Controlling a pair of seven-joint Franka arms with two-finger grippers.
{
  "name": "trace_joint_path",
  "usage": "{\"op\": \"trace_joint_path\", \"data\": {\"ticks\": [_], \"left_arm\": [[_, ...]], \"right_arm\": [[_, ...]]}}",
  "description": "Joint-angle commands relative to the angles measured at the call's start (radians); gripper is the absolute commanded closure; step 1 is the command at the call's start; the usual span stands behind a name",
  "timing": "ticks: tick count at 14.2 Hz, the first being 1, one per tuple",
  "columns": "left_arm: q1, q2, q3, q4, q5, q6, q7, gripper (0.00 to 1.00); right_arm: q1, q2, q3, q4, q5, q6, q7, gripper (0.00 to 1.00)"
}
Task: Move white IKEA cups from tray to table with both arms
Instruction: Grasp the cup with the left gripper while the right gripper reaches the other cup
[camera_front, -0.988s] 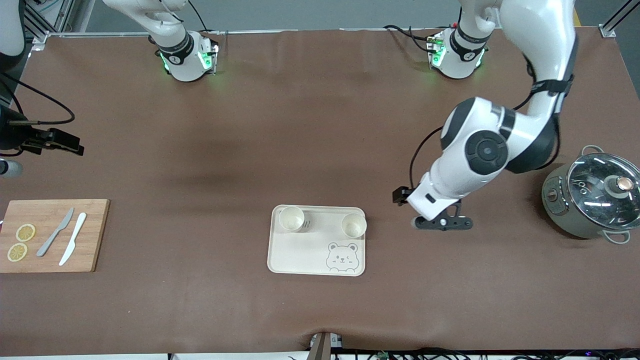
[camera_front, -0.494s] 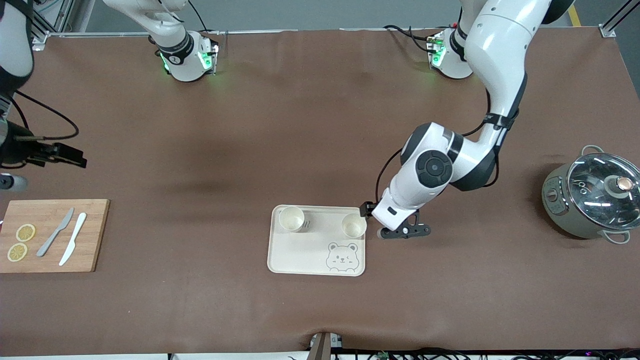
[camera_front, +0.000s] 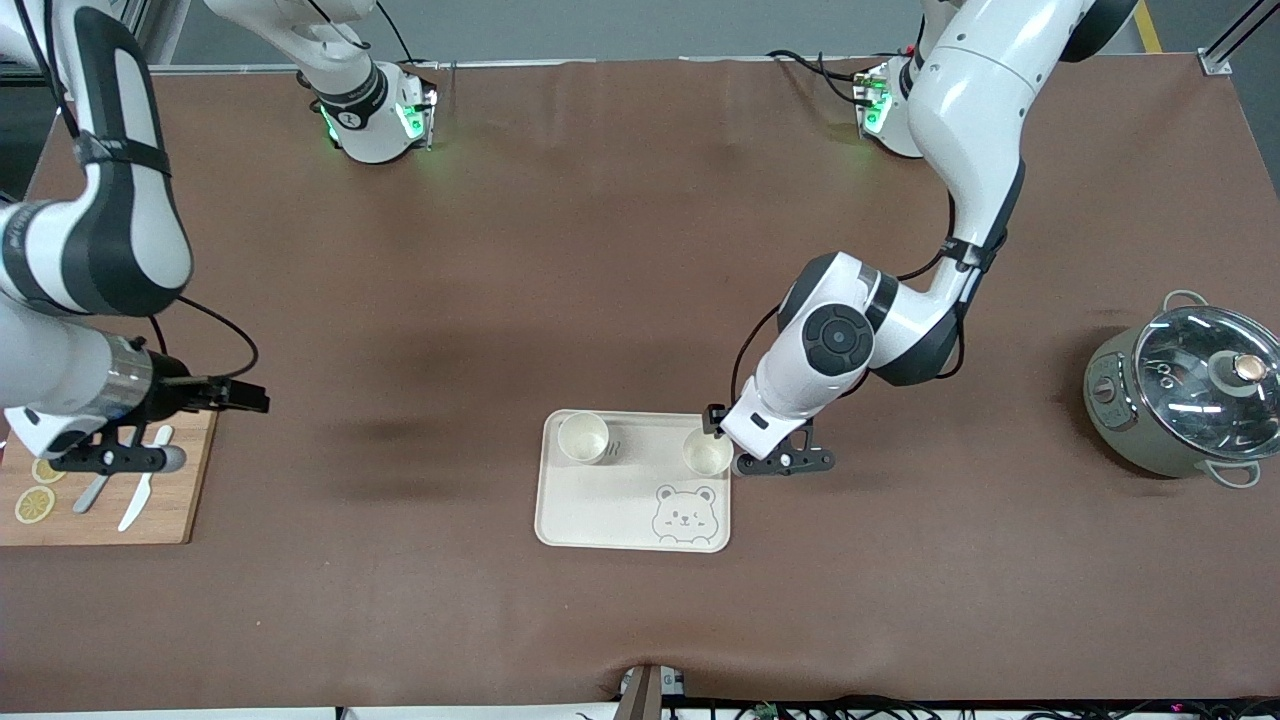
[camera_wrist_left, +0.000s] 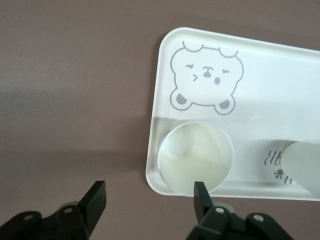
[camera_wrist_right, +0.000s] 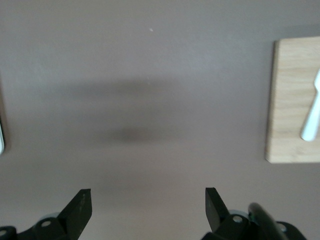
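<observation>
A cream tray (camera_front: 600, 510) with a bear drawing (camera_front: 684, 514) is seen on the brown table (camera_front: 640, 300), and the two white IKEA cups are standing upright on it, along the tray edge farther from the front camera. One cup (camera_front: 583, 437) is at the corner toward the right arm's end, the other cup (camera_front: 707, 452) at the corner toward the left arm's end, with bare tray between them. The left gripper (camera_front: 783, 462) is held low at the tray's edge, just beside the second cup. In the left wrist view, the left gripper (camera_wrist_left: 150, 200) is shown with its jaws spread apart and nothing gripped; that cup (camera_wrist_left: 195, 158) lies just ahead of one fingertip, off to that finger's side of the gap and not between the fingers, while bare table is seen ahead of the gap's other side. Whether the finger touches the cup cannot be told. The right gripper (camera_front: 110, 460) is held over bare table beside the wooden cutting board (camera_front: 170, 500) at the right arm's end of the table, well apart from the tray and both cups. In the right wrist view, the right gripper (camera_wrist_right: 148, 205) is shown with its jaws wide apart and empty, bare table ahead of them and the board (camera_wrist_right: 292, 100) off to one finger's side. Two knives (camera_front: 135, 495) and lemon slices (camera_front: 34, 503) are lying on the board, partly covered by that gripper. A lidded pot (camera_front: 1180, 400) stands at the left arm's end.
</observation>
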Motion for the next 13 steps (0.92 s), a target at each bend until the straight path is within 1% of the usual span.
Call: {"op": "trace_joint_path", "data": {"ticks": [1, 2, 4, 6, 9, 12, 13], "left_arm": [[-0.012, 0.04, 0.012, 0.022, -0.011, 0.041, -0.006, 0.22], [-0.012, 0.044, 0.012, 0.022, -0.011, 0.058, -0.006, 0.22], [-0.012, 0.051, 0.012, 0.022, -0.011, 0.061, -0.004, 0.25], [-0.012, 0.055, 0.014, 0.022, -0.011, 0.063, -0.004, 0.28], [-0.012, 0.064, 0.014, 0.022, -0.011, 0.075, -0.004, 0.29], [-0.012, 0.064, 0.012, 0.021, -0.009, 0.076, -0.001, 0.33], [-0.012, 0.064, 0.012, 0.021, -0.009, 0.076, 0.0, 0.36]], "right_arm": [[0.049, 0.05, -0.001, 0.022, 0.009, 0.059, 0.104, 0.0], [0.076, 0.067, -0.001, 0.023, 0.009, 0.07, 0.155, 0.0], [0.122, 0.081, -0.001, 0.023, 0.009, 0.115, 0.253, 0.0], [0.168, 0.109, -0.001, 0.023, 0.012, 0.127, 0.333, 0.0], [0.235, 0.144, -0.001, 0.023, 0.014, 0.188, 0.454, 0.0], [0.314, 0.179, -0.001, 0.022, 0.017, 0.243, 0.572, 0.0], [0.345, 0.192, -0.001, 0.023, 0.018, 0.262, 0.615, 0.0]]}}
